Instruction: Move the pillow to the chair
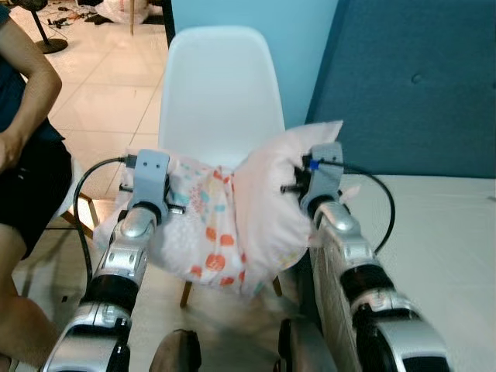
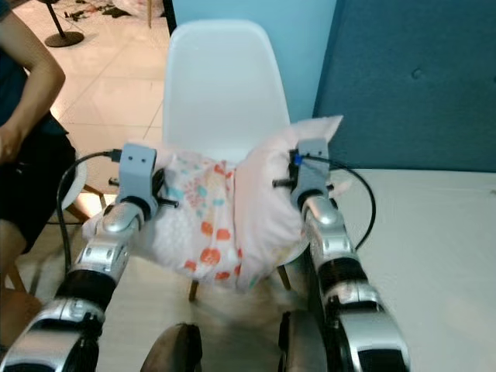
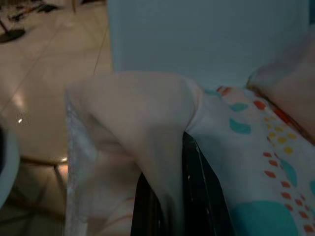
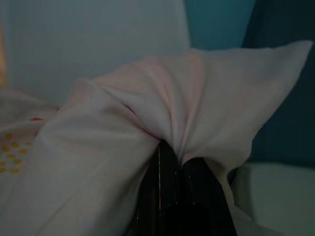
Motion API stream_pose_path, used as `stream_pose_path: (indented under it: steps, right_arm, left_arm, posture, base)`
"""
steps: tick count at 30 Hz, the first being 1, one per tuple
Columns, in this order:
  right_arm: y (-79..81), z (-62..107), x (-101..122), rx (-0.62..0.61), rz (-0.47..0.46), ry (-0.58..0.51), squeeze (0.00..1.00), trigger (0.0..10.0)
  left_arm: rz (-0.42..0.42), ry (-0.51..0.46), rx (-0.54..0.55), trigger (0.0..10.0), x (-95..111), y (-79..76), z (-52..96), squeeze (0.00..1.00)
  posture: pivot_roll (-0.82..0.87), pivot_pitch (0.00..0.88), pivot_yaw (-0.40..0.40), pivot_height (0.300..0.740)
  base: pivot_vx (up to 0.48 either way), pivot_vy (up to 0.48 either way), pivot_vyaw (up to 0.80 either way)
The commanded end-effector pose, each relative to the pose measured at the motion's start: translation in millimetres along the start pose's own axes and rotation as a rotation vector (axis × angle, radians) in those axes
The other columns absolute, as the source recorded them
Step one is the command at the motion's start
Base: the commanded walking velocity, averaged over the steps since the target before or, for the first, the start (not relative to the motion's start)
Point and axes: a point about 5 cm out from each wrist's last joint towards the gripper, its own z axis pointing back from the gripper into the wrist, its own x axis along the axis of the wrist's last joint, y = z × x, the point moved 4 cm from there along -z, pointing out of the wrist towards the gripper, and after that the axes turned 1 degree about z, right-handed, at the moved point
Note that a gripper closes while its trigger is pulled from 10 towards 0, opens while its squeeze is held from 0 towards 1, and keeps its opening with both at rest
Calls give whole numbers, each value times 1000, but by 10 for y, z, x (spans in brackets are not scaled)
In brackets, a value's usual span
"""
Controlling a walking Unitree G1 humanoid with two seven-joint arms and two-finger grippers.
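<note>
In the centre of the head views, a soft pillow [image 1: 232, 225] sags between the two silver arms, held over the seat of a white chair [image 1: 219, 85]. Its cover is pale pink cloth, plain on the right half and printed with orange, teal and yellow spots on the left, and it folds into a deep crease down the middle. The chair is smooth moulded plastic with a rounded back rising toward the top centre of the frame and slim wooden legs showing below the pillow. The left gripper [image 3: 170, 196] pinches the pillow's left corner, its black fingers pressed together with bunched fabric draped over them. The right gripper [image 4: 179, 191] does the same at the right corner, where the cloth gathers into tight wrinkles and a pointed flap sticks up. At the far left edge sits a person [image 1: 23, 155] in dark clothes, one bare arm bent. A teal padded panel [image 1: 411, 85] fills the upper right, with a flat white surface [image 1: 442, 232] beneath it, and glossy cream floor tiles [image 1: 101, 85] stretch across the upper left.
</note>
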Motion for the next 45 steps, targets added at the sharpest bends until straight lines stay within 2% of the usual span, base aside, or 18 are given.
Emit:
stream_pose_path:
  steps: [1, 4, 8, 10, 11, 14, 15, 16, 17, 19, 24, 27, 31, 37, 41, 42, 45]
  right_arm:
    - [-9, -37, 144, -8, -4, -65, 0, 10000]
    - [-94, -108, 297, -48, 9, -93, 0, 10000]
    - [-106, -106, 168, -60, 3, -36, 0, 10000]
    - [-87, -31, -188, -59, 11, 102, 0, 10000]
    - [-87, -31, -188, -59, 11, 102, 0, 10000]
    - [-58, 65, -467, -55, -47, 190, 0, 10000]
    - [-40, 92, -542, -47, -54, 217, 0, 10000]
    - [-40, 92, -542, -47, -54, 217, 0, 10000]
    - [-11, 139, -671, -29, -29, 273, 0, 10000]
    - [8, 175, -747, -17, -9, 298, 0, 10000]
    - [17, 176, -752, -20, -13, 296, 0, 10000]
    - [22, 167, -744, -22, -42, 297, 0, 10000]
    - [29, 159, -733, -21, -49, 295, 0, 10000]
    - [63, 146, -710, -7, 6, 283, 0, 10000]
    - [83, 148, -711, 8, -20, 278, 0, 10000]
    - [62, 150, -718, -2, -60, 284, 1000, 10000]
    - [30, 146, -716, -23, -79, 292, 1000, 10000]
  left_arm:
    - [-6, -82, -15, 10000, 189, 4, -52, 0]
    - [-8, -147, -4, 10000, 362, 25, -125, 0]
    - [-20, -125, 12, 10000, 277, 50, -121, 0]
    - [-114, 16, 12, 10000, -65, 49, -78, 0]
    - [-114, 16, 12, 10000, -65, 49, -78, 0]
    - [-235, 164, 13, 10000, -432, 71, 26, 0]
    - [-251, 203, 27, 10000, -524, 98, 61, 0]
    - [-251, 203, 27, 10000, -524, 98, 61, 0]
    - [-255, 243, 54, 10000, -636, 136, 107, 0]
    - [-255, 275, 78, 10000, -740, 149, 161, 0]
    - [-223, 279, 106, 10000, -808, 151, 206, 0]
    - [-202, 250, 146, 10000, -712, 212, 154, 0]
    - [-218, 239, 149, 10000, -661, 228, 122, 0]
    - [-260, 216, 126, 10000, -549, 241, 50, 0]
    - [-229, 235, 120, 10000, -562, 251, 46, 0]
    - [-186, 251, 116, 10000, -586, 269, 54, 1000]
    - [-186, 264, 133, 10000, -598, 316, 63, 1000]
  posture:
    - [29, 244, -29, 616]
    - [25, 282, -19, 616]
    - [27, 304, -8, 616]
    - [25, 324, 0, 616]
    - [25, 324, 0, 616]
    - [26, 343, 11, 616]
    - [25, 346, 14, 616]
    - [25, 346, 14, 616]
    - [24, 347, 15, 616]
    - [29, 346, 16, 616]
    - [28, 356, 18, 616]
    - [32, 354, 19, 606]
    - [36, 358, 18, 596]
    - [38, 357, 20, 591]
    - [39, 359, 20, 591]
    - [39, 353, 21, 591]
    - [41, 353, 22, 591]
  base:
    - [0, 0, 0]
    - [0, 0, 0]
    - [0, 0, 0]
    - [0, 0, 0]
    - [0, 0, 0]
    - [0, 0, 0]
    - [0, 0, 0]
    - [0, 0, 0]
    - [0, 0, 0]
    - [0, 0, 0]
    - [0, 0, 0]
    - [0, 0, 0]
    - [0, 0, 0]
    - [0, 0, 0]
    - [0, 0, 0]
    - [0, 0, 0]
    - [0, 0, 0]
